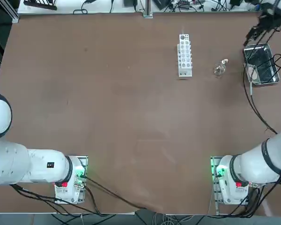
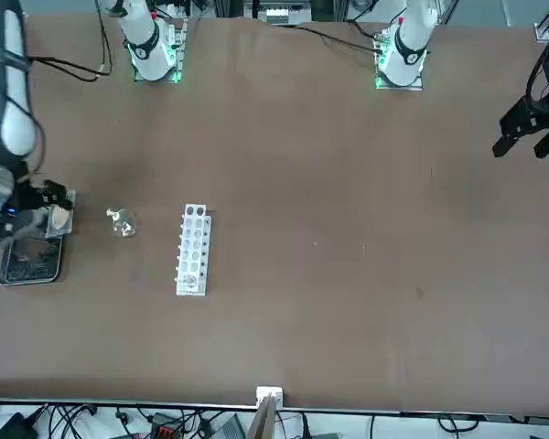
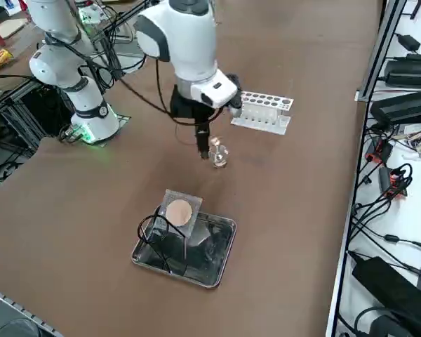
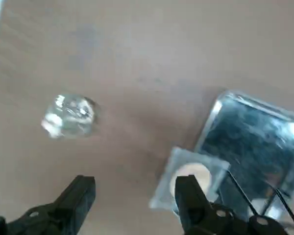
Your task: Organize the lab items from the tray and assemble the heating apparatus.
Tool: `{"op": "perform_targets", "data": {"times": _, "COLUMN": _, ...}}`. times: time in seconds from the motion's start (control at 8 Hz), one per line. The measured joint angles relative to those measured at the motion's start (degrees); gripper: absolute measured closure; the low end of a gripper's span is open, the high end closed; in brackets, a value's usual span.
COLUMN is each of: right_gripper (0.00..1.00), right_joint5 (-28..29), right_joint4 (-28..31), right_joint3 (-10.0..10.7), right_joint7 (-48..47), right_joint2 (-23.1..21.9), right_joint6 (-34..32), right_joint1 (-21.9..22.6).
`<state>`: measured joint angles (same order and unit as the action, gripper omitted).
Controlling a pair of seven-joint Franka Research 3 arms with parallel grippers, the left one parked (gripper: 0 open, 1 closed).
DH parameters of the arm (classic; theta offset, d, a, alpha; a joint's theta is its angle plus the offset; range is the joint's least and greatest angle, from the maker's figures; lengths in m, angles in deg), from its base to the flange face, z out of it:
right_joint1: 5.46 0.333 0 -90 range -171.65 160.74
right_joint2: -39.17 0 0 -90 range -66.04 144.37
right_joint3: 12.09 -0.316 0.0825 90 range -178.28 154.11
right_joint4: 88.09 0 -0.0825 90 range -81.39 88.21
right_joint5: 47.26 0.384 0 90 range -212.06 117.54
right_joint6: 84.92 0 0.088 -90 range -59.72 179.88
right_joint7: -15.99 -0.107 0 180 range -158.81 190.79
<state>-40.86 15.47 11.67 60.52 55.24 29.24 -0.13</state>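
Metal tray (image 3: pixel 214 270), mesh square and wire stand
We see both pieces in it; the right tool (image 4: pixel 134 193) hangs open, empty.

Metal tray (image 3: pixel 226 249), shiny, rounded, raised-rimmed, flat on the table, grey mesh (image 3: pixel 180 213) with tan round centre tilted over its edge, dark wire stand (image 3: pixel 153 241) lying inside, legs sticking up

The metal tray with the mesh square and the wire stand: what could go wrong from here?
The mesh square lies over the rim of the tray, so a light push might slide it off. The wire stand overlaps it, so lifting one could drag the other. The open right pincer hovers close by, and one finger may bump the mesh.
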Motion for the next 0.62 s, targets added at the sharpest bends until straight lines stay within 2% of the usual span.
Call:
{"op": "perform_targets", "data": {"times": 0.12, "right_gripper": 0.01, "right_joint5": -0.01, "right_joint4": -0.68, "right_joint3": 1.22, "right_joint7": 1.07, "right_joint2": 0.01, "right_joint6": -1.22, "right_joint1": -1.17}}
{"op": "perform_targets", "data": {"times": 0.25, "right_gripper": 0.01, "right_joint5": -0.03, "right_joint4": -1.63, "right_joint3": 1.60, "right_joint7": 1.59, "right_joint2": 0.00, "right_joint6": -2.48, "right_joint1": -2.91}}
{"op": "perform_targets", "data": {"times": 0.62, "right_gripper": 0.01, "right_joint5": -1.06, "right_joint4": -2.54, "right_joint3": 1.73, "right_joint7": 10.50, "right_joint2": 0.35, "right_joint6": -3.60, "right_joint1": -7.40}}
